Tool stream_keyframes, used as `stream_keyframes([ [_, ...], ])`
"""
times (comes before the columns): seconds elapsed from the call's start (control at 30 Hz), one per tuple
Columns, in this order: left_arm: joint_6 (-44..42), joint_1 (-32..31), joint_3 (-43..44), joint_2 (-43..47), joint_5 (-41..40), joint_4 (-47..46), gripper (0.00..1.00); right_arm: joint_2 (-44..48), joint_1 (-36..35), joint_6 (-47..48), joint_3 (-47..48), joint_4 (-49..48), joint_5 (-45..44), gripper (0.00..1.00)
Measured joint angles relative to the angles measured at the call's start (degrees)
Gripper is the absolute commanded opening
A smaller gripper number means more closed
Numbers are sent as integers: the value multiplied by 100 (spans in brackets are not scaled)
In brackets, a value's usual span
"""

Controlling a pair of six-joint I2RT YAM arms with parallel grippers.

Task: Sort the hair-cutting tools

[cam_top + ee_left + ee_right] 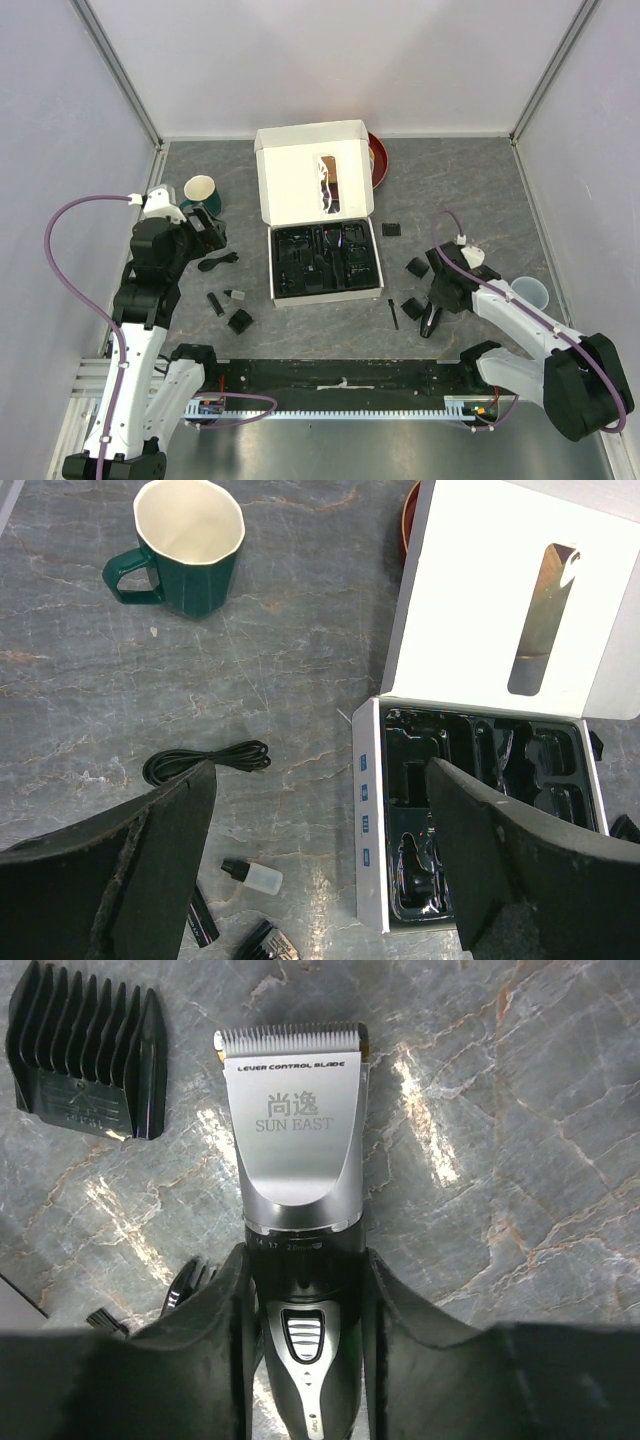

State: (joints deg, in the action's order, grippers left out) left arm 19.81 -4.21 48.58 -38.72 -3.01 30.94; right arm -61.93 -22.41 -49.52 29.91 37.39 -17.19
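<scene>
My right gripper [437, 305] is shut on the black-and-silver clipper [295, 1150], its fingers [215, 1330] pressed on both sides of the body, low over the table at the right. One comb guard [88, 1055] lies left of the blade, another [185, 1288] beside my left finger. More guards [392, 230] [416, 267] [240, 321] lie on the table. The thin brush [393, 313] lies left of the clipper. The black cable [205, 760] lies coiled under my left gripper [320, 850], which is open and empty above the table, left of the box.
An open white box with a black tray [325, 262] [480, 810] stands mid-table, lid [315, 175] raised, a red bowl [380, 160] behind it. A green mug [188, 545] is back left, a clear cup [528, 292] at right. A small bottle [252, 876] lies near the box.
</scene>
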Motion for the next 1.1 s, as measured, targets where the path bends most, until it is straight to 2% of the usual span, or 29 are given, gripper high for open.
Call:
stream_keyframes([
  [0.1, 0, 0, -2, 0, 0, 0, 92, -2, -50, 9, 0, -22, -96, 8],
  [0.23, 0, 0, -2, 0, 0, 0, 92, 4, -129, 72, 83, 96, -210, 1],
  [0.47, 0, 0, -2, -52, 24, 0, 92, 439, -282, 328, 726, 105, -138, 0],
  [0.67, 4, 0, -2, -212, 398, 4, 93, 437, -621, 621, 1213, -776, 365, 0],
  [0.83, 17, 0, -26, -155, 933, -7, 95, -85, -1342, 809, 1628, -1598, 407, 0],
  [1.1, 74, 0, -448, 225, 1274, 20, 96, -1464, -2815, 1440, 2503, -2933, -350, 0],
])
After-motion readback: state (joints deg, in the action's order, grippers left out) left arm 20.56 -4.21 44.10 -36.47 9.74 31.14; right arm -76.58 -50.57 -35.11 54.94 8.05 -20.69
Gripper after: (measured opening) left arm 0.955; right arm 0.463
